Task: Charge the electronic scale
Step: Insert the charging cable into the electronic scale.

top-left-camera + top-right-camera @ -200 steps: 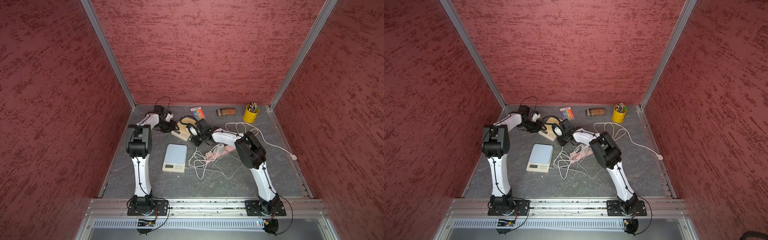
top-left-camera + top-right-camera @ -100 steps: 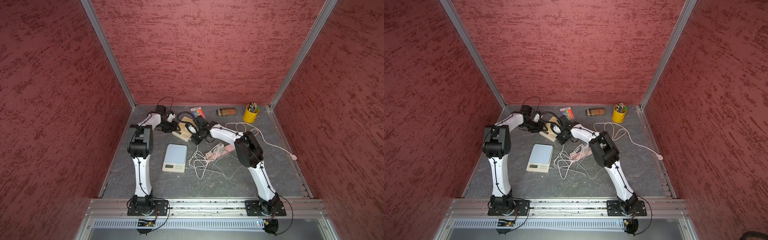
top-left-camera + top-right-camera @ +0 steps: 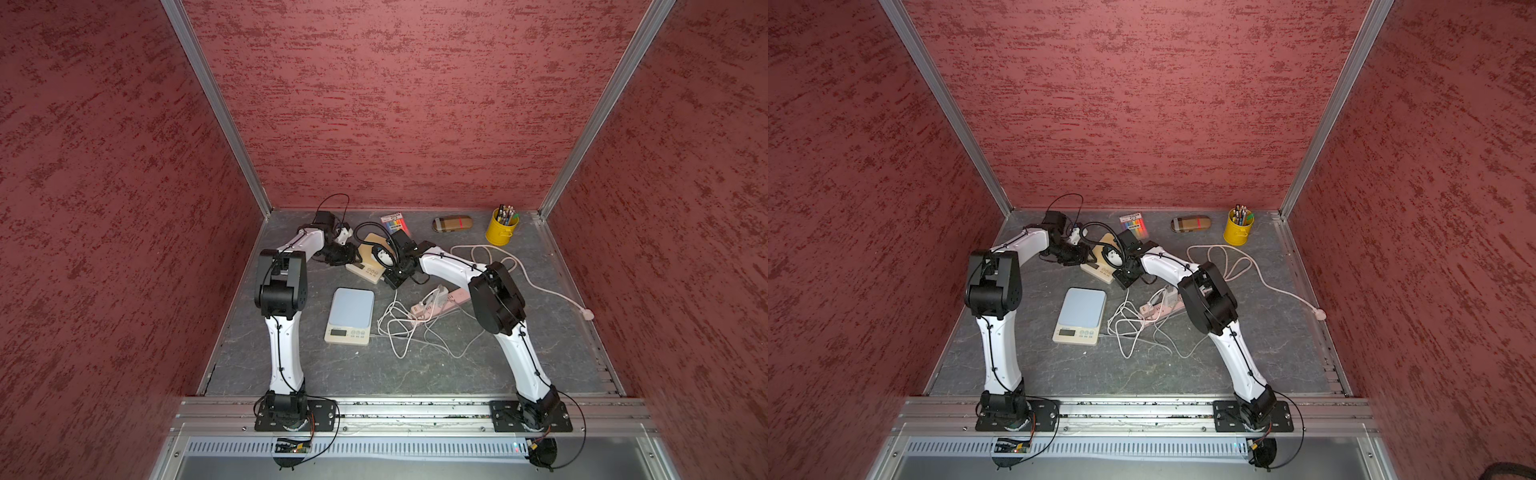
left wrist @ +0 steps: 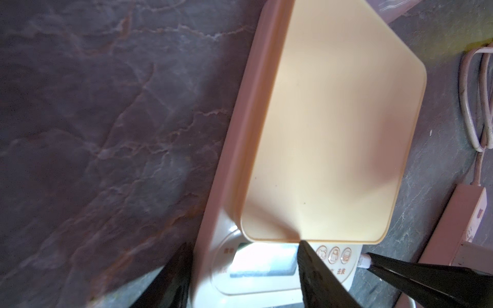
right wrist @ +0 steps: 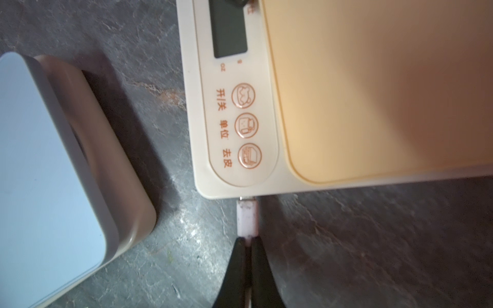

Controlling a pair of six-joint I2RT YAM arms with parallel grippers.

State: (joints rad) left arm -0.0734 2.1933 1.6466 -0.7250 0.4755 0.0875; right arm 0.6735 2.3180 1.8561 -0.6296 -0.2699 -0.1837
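Note:
The electronic scale has a cream body and a tan plate and lies at the back of the table. My right gripper is shut on the white charging plug. The plug's metal tip meets the scale's side edge beside the button panel. My left gripper stands open across the scale's display end. One finger is beside the scale's outer edge and the other is over the panel. Both top views show the two grippers at that scale.
A second scale with a blue top lies nearer the front. A pink power strip and tangled white cable lie to its right. At the back stand a yellow pencil cup, a case and a marker pack.
The left wrist has shifted a little to the right toward the cream scale. The right forearm has edged slightly toward the back, keeping its grip on the plug.

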